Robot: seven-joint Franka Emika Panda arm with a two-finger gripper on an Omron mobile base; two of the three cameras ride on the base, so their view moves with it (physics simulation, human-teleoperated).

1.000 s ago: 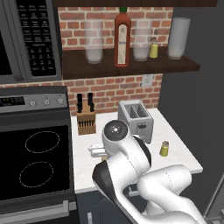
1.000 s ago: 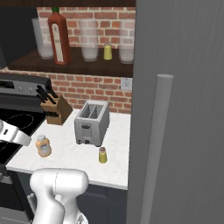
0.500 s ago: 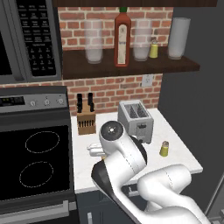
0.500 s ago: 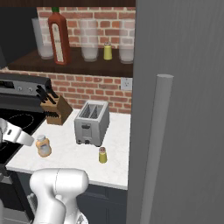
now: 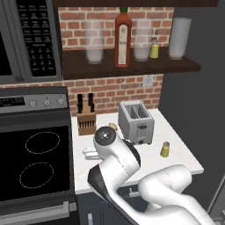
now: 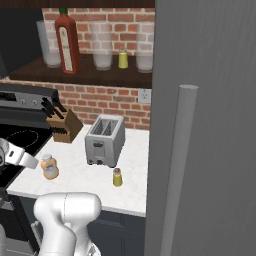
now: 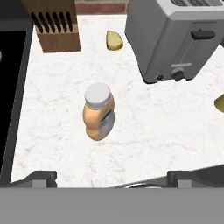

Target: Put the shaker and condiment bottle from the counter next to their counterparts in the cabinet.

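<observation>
The condiment bottle [image 7: 98, 114], small, orange and pale-capped, stands upright on the white counter [image 7: 144, 131] between the stove and the toaster; it also appears as the orange bottle [image 6: 49, 166]. My gripper [image 7: 113, 178] hovers over it, open, with a dark fingertip on either side and nothing between them. The olive-yellow shaker [image 5: 165, 149] stands to the right of the toaster, apart from the gripper. Up in the cabinet [image 5: 132, 67] are the counterparts: the tall dark-red bottle [image 5: 123, 37] and the yellow shaker [image 5: 154, 49].
A silver toaster [image 5: 136, 121] and a knife block [image 5: 86, 121] stand at the back of the counter, with a small yellowish piece [image 7: 114, 40] between them. The black stove [image 5: 35, 162] lies left, under the microwave [image 5: 26, 39]. Glasses [image 5: 94, 46] share the shelf. A tall grey panel [image 6: 210, 125] closes the right side.
The arm has swung a little to the left and the hand has come down slightly over the condiment bottle. The jaws stay wide open. The counter's things have not moved.
</observation>
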